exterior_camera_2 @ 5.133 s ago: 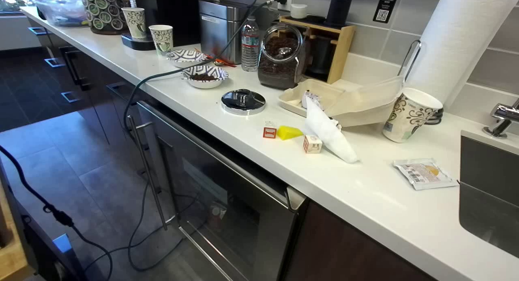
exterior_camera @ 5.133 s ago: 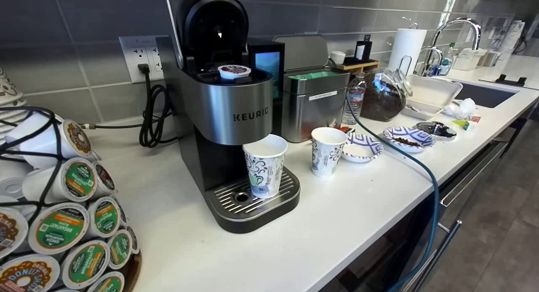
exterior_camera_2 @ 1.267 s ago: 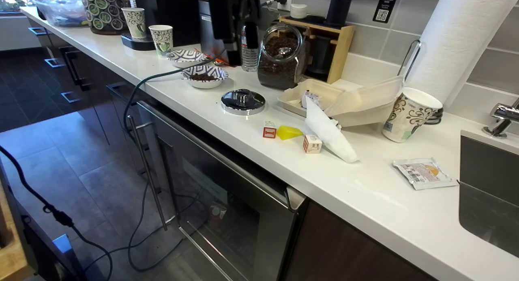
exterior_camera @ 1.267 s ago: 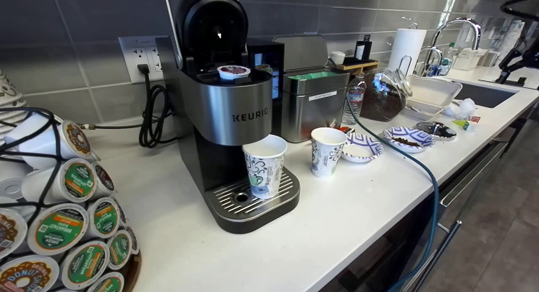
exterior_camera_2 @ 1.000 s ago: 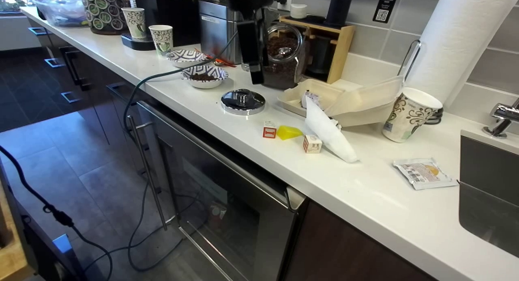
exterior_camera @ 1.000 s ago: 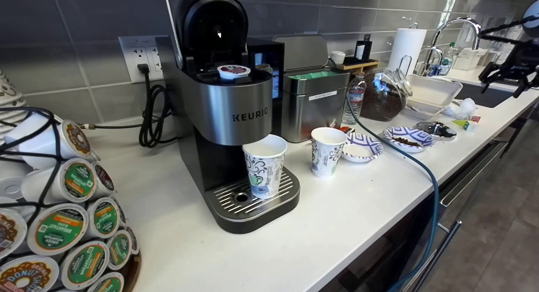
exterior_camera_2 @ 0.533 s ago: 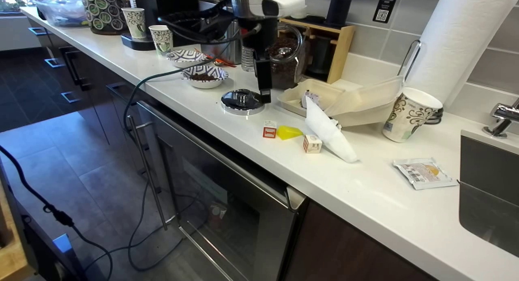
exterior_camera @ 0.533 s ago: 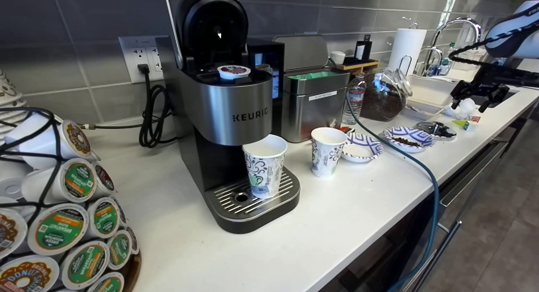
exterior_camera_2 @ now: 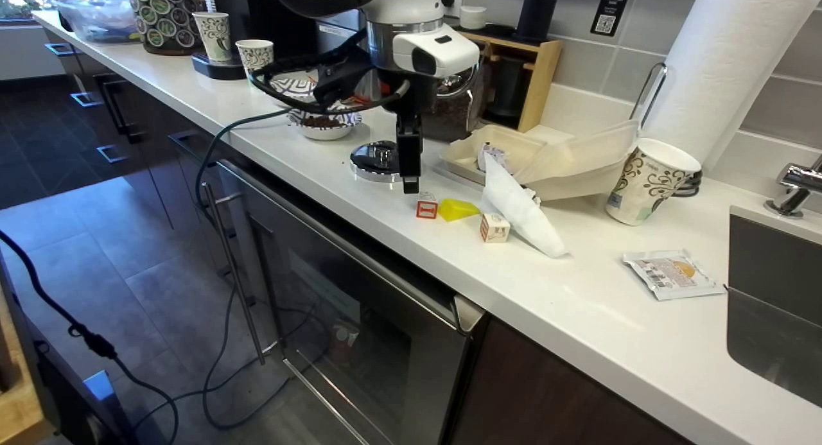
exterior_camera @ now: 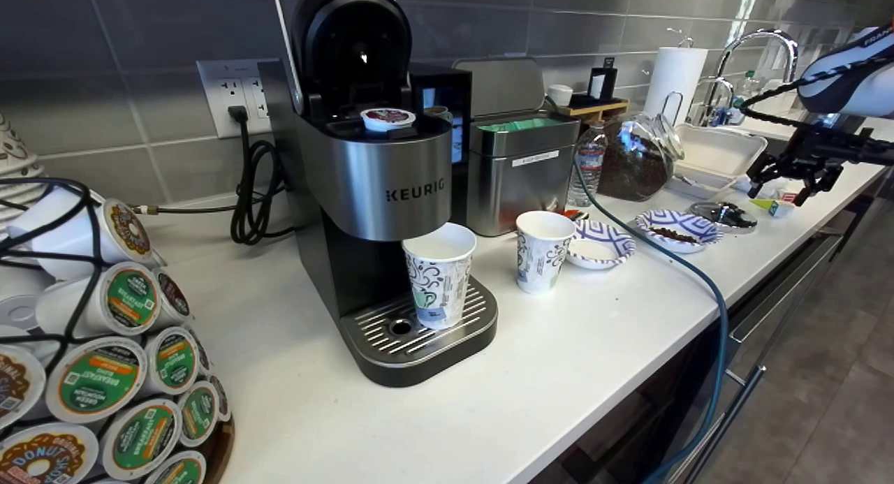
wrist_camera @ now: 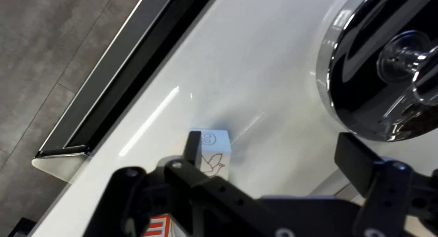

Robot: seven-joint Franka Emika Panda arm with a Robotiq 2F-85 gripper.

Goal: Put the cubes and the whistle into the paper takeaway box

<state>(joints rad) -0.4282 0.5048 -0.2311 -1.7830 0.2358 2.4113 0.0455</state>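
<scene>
A yellow whistle (exterior_camera_2: 457, 210) lies on a white tabletop (exterior_camera_2: 578, 297), its long axis running left to right in an exterior view, the broad end left and the narrower end pointing right. Just beside the broad end sits the left cube (exterior_camera_2: 426, 210), flat on its base, a red letter on its near face; in the wrist view, it shows a bird drawing and a ringed figure. The right cube (exterior_camera_2: 494, 229) rests just beyond the whistle's narrow end, a little nearer. Close to the left cube hangs the pincer (wrist_camera: 270, 141), its fingers (wrist_camera: 356, 163) spread wide apart. In the wrist view, one finger hides part of that cube; whether they touch cannot be told. On the far side, a paper takeaway box (exterior_camera_2: 463, 169) stands open, lid folded out to the right, a crumpled wrapper (exterior_camera_2: 491, 156) in its tray; whistle and cubes lie outside it. A white napkin (exterior_camera_2: 523, 210) slants from the box toward the near right, beside the right cube. To the left sit a chrome lid (exterior_camera_2: 371, 162) and a patterned bowl (exterior_camera_2: 324, 130); to the right, a paper cup (exterior_camera_2: 648, 185) and a foil packet (exterior_camera_2: 674, 277).
</scene>
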